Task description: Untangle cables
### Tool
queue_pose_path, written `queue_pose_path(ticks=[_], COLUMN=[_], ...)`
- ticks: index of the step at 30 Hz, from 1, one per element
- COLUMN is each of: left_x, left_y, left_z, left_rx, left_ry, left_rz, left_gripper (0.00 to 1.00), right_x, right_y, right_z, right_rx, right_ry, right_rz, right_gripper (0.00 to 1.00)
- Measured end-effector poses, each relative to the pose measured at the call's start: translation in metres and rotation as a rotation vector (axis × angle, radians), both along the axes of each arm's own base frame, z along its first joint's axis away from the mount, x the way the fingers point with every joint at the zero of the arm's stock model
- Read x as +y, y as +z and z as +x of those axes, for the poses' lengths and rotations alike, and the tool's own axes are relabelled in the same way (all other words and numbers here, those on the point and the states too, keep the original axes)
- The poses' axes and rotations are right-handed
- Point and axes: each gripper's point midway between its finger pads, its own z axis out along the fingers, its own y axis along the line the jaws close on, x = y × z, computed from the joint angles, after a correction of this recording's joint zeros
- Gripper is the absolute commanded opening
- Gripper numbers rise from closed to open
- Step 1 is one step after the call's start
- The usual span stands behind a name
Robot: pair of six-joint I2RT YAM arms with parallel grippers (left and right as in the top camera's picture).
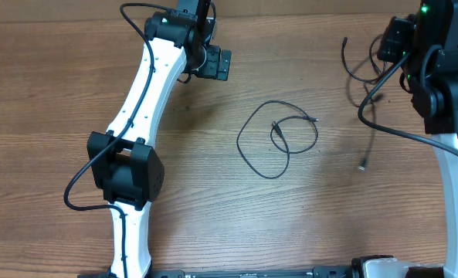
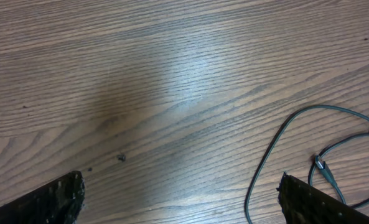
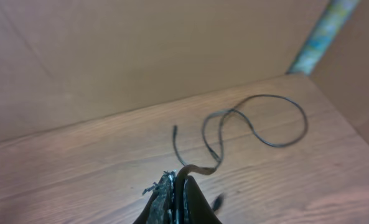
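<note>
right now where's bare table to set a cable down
Bare wooden table lies left of the white left arm and below the looped thin black cable, toward the near edge. Crowded top right, where the right gripper pinches a second black cable.

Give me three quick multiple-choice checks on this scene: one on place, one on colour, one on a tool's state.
1. Where does the looped cable lie?
A. in the middle of the table
B. at the near left corner
C. hanging off the far edge

2. What colour is it?
A. white
B. black
C. red

3. How is the right tool?
A. wide open, empty
B. shut on a cable
C. out of view

Answers:
1 A: the overhead view shows it lying on the wood mid-table.
2 B: it reads black against the brown wood.
3 B: the right wrist view shows the fingers closed, with the held cable leading out from them.
</note>
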Motion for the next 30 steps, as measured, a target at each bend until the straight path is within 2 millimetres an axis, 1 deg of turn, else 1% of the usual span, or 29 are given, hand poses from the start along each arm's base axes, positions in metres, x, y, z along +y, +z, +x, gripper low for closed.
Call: queue_pose_path(ticks=[5,8,11,13,15,16,18,21,24,25,26,30], left_x=[0.000,0.000,0.000,0.000,0.000,0.000,0.000,0.000,0.000,0.000,0.000,0.000], left_y=[0.000,0.000,0.000,0.000,0.000,0.000,0.000,0.000,0.000,0.000,0.000,0.000], left_z=[0.000,0.000,0.000,0.000,0.000,0.000,0.000,0.000,0.000,0.000,0.000,0.000], left_rx=[0.000,0.000,0.000,0.000,0.000,0.000,0.000,0.000,0.000,0.000,0.000,0.000], left_ry=[0.000,0.000,0.000,0.000,0.000,0.000,0.000,0.000,0.000,0.000,0.000,0.000], left_rz=[0.000,0.000,0.000,0.000,0.000,0.000,0.000,0.000,0.000,0.000,0.000,0.000], left_gripper=[1.00,1.00,1.00,0.99,1.00,1.00,1.00,1.00,1.00,1.00,1.00,0.99], right_x=[0.012,0.009,-0.017,-0.046,-0.074,-0.090,-0.121,-0.156,-0.177,-0.181,-0.186,-0.198], right_y=[-0.005,-0.008,-0.014,-0.023,-0.037,-0.048,-0.076,-0.124,-0.163,-0.169,-0.173,-0.170], right_z=[0.015,0.022,0.026,0.030,0.034,0.037,0.042,0.044,0.040,0.038,0.036,0.030], right_rx=[-0.007,-0.009,0.000,0.019,0.045,0.065,0.118,0.218,0.301,0.313,0.319,0.303], right_ry=[0.052,0.053,0.005,-0.044,-0.085,-0.106,-0.142,-0.180,-0.193,-0.194,-0.193,-0.188], right_rz=[0.034,0.045,0.059,0.081,0.114,0.135,0.188,0.282,0.352,0.363,0.372,0.394], right_gripper=[0.04,0.04,0.04,0.04,0.04,0.04,0.04,0.04,0.04,0.04,0.04,0.04])
